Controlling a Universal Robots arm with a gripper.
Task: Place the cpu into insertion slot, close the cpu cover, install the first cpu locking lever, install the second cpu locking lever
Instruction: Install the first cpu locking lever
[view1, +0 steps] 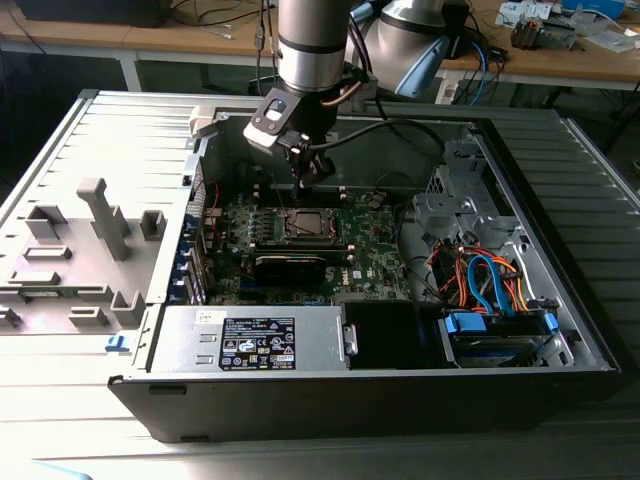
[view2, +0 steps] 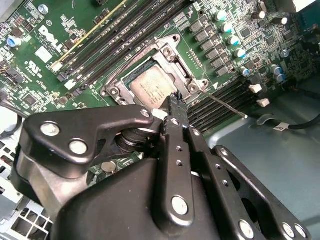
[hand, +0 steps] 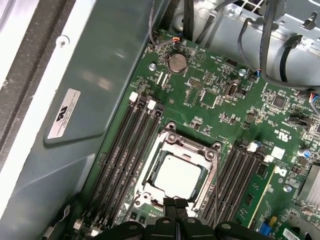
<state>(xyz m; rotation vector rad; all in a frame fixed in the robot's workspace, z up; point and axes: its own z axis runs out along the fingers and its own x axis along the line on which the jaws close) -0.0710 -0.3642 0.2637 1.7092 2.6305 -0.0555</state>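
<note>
The cpu (hand: 177, 173), a silver-grey square, lies flat in the insertion slot (hand: 145, 192) on the green board. The cpu cover (hand: 192, 142), a silver frame, lies down around the chip, which shows through its window. A thin wire locking lever (view2: 226, 105) stands up from a corner of the socket. Another lever (hand: 217, 186) runs along one side of the frame. My gripper (hand: 175, 204) hangs just above the socket's edge, its black fingers pressed together with nothing between them. In the exterior view the gripper (view1: 313, 172) is over the socket (view1: 305, 223), and in the second wrist view its tip (view2: 175, 98) is at the chip (view2: 152, 86).
Black memory slots (hand: 127, 150) flank the socket on both sides. The grey case wall (hand: 95, 85) stands close beside them. Black cables (hand: 270, 55) loop over the board's far part. In the exterior view a power supply (view1: 255, 340) is at the front and coloured cables (view1: 480, 280) are at the right.
</note>
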